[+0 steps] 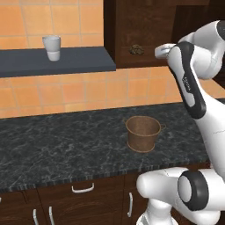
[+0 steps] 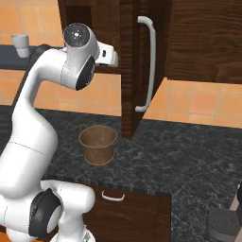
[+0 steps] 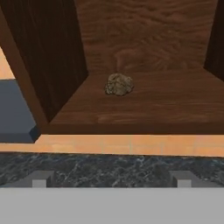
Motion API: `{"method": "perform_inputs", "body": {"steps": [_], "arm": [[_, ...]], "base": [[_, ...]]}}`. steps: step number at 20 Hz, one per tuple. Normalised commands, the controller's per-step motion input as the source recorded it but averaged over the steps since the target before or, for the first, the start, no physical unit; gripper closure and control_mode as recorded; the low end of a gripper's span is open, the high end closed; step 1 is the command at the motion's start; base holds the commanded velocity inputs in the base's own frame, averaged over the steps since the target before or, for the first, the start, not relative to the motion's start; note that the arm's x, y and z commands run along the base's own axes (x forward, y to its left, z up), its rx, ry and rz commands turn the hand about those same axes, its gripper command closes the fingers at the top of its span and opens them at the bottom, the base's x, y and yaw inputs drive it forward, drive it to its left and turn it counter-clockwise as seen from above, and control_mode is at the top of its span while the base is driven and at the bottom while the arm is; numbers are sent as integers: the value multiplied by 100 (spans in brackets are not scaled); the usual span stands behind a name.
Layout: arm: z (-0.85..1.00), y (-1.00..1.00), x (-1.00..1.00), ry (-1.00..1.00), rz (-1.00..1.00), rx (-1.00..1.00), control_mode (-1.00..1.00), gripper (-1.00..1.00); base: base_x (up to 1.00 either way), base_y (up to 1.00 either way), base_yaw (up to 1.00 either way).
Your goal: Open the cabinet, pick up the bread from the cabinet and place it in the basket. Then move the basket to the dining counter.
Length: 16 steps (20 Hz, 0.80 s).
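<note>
Inside the tall dark brown wooden cabinet (image 3: 144, 39), whose door is already open, the small lumpy brown bread (image 3: 119, 84) sits on the floor, so the two-finger gripper (image 3: 112, 178), fingers spread wide, should go straight in, low and slow.

A rendered kitchen: orange wall tiles (image 1: 66, 94) behind a black speckled counter (image 1: 66, 145), dark wood drawers (image 1: 83, 195) below, an open wall cabinet (image 2: 142, 61) above, and a cup (image 1: 52, 47) on a shelf (image 1: 57, 61), far left.
</note>
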Motion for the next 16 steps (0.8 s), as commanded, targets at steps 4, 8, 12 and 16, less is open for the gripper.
{"method": "perform_inputs", "body": {"steps": [4,8,12,16], "arm": [[0,-21,87,1,0,12,-100,-100],[0,-1,72,1,0,3,-100,-100],[0,0,66,-1,4,0,-100,-100],[0,0,52,0,8,0,-100,-100]], "base": [[0,0,0],[0,0,0],[0,0,0],[0,0,0]]}}
